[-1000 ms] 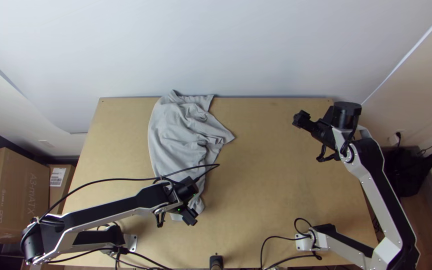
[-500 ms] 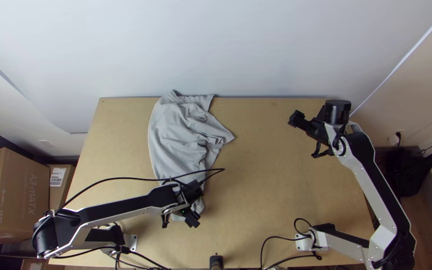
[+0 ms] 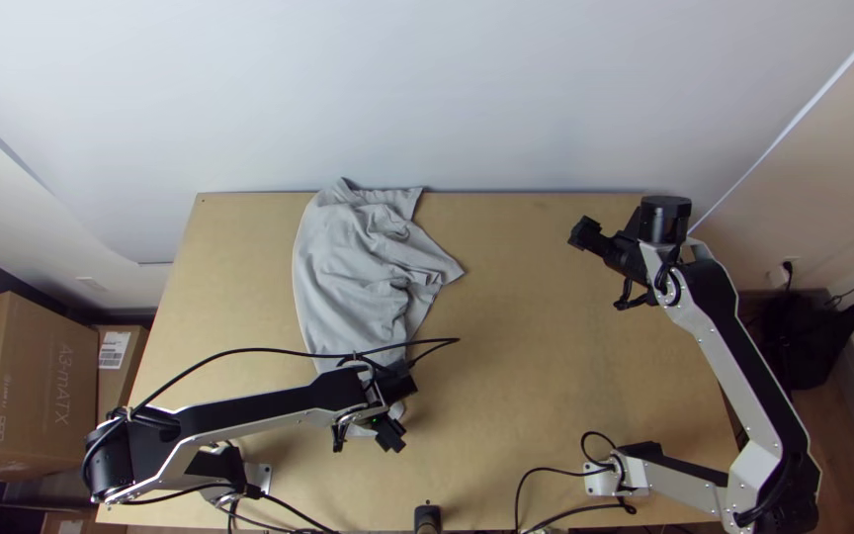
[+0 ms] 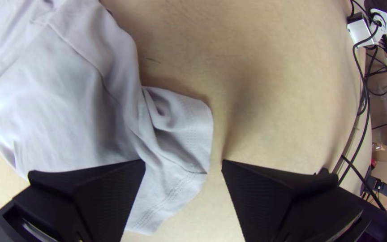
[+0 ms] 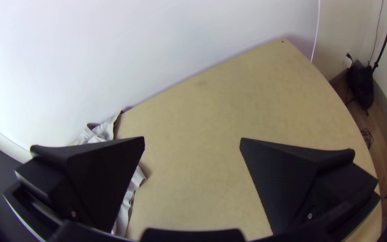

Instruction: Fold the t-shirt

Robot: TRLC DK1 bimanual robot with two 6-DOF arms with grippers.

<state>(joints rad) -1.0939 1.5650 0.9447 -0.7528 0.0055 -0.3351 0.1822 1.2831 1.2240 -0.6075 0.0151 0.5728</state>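
One shirt (image 3: pixel 348 272) is lying rumpled before you on the left half of the one table (image 3: pixel 546 346). Of your two arms, the left end effector (image 3: pixel 394 438) is hovering open by the shirt's near end; the right end effector (image 3: pixel 585 234) is hanging open, well apart, toward the table's far right.

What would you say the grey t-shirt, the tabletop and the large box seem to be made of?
The grey t-shirt looks like soft, matte knit, possibly cotton, given its loose folds and stitched hem. The tabletop seems to be smooth wood or wood-based board, tan with faint marks. The large box looks like cardboard: flat, dull brown printed sides.
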